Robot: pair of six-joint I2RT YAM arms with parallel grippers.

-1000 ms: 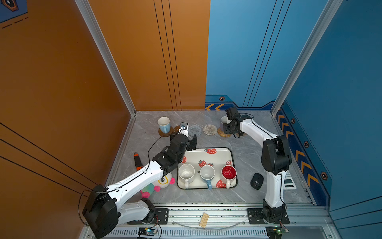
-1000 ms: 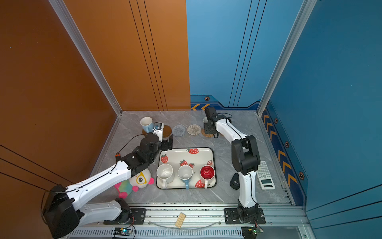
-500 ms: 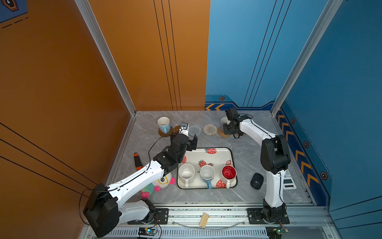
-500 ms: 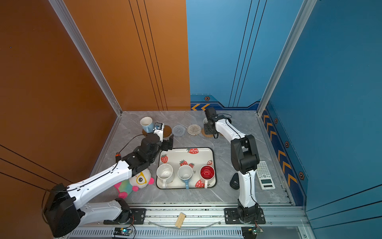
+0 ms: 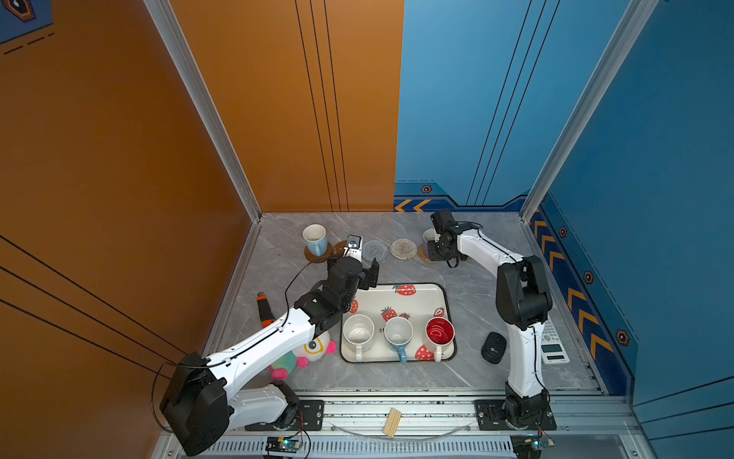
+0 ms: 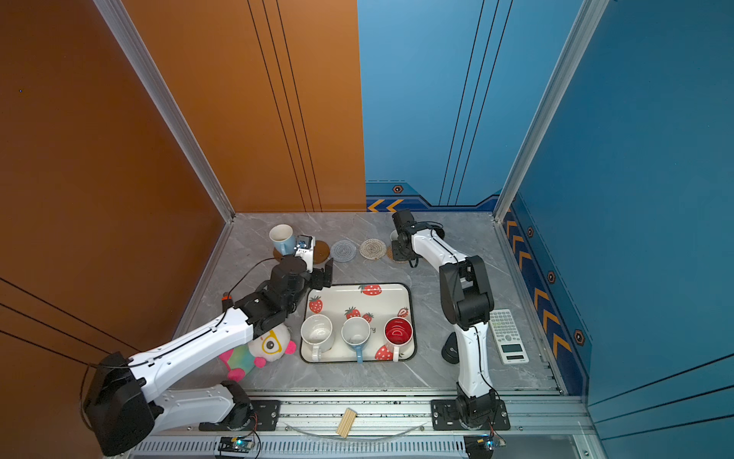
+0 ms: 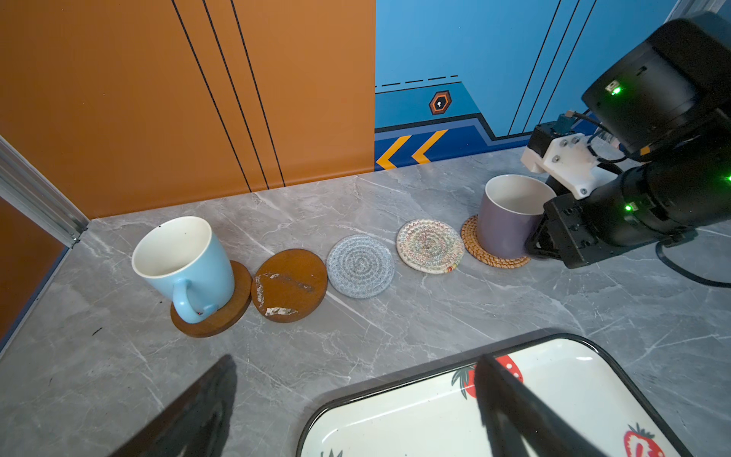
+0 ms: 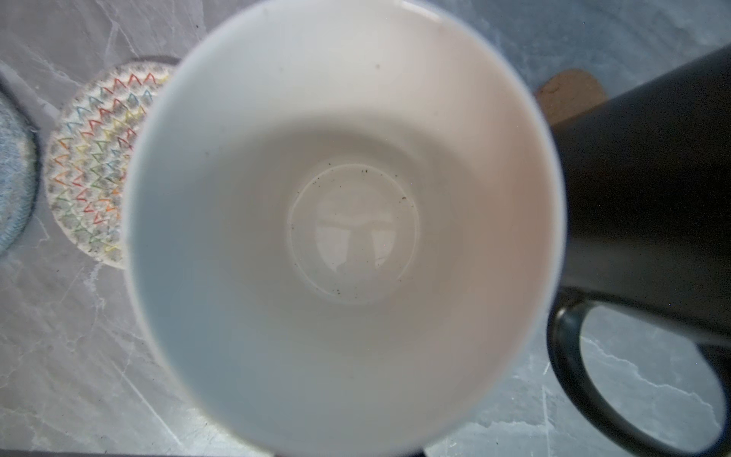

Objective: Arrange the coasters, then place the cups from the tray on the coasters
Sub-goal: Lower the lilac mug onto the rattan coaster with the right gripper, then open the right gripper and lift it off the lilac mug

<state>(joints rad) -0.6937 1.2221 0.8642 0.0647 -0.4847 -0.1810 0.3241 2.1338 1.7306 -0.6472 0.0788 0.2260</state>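
Observation:
The strawberry tray [image 5: 419, 303] holds three cups: a speckled cream-white one [image 5: 358, 332], a light blue one [image 5: 398, 332] and a white one with a red inside [image 5: 439, 332]. My left gripper [image 5: 367, 274] hangs open over the tray's far left corner with nothing between its fingers [image 7: 514, 411]. Along the back lie the coasters: a brown disc under another light blue cup [image 7: 186, 261], a bare brown disc [image 7: 290, 285], a grey woven one [image 7: 360, 266], a cream woven one [image 7: 429, 246] and a rattan one [image 7: 490, 258]. The lavender cup [image 7: 502, 225] stands on the rattan coaster, with my right gripper [image 7: 540, 237] shut on its side. Beside it a black cup [image 8: 652, 198] covers a paw-shaped coaster [image 8: 569, 95].
A plush toy [image 5: 313, 349] and an orange-and-black tool [image 5: 264, 308] lie left of the tray under my left arm. A black mouse [image 5: 493, 347] and a calculator [image 5: 552, 345] sit on the right. Walls close in the back and both sides.

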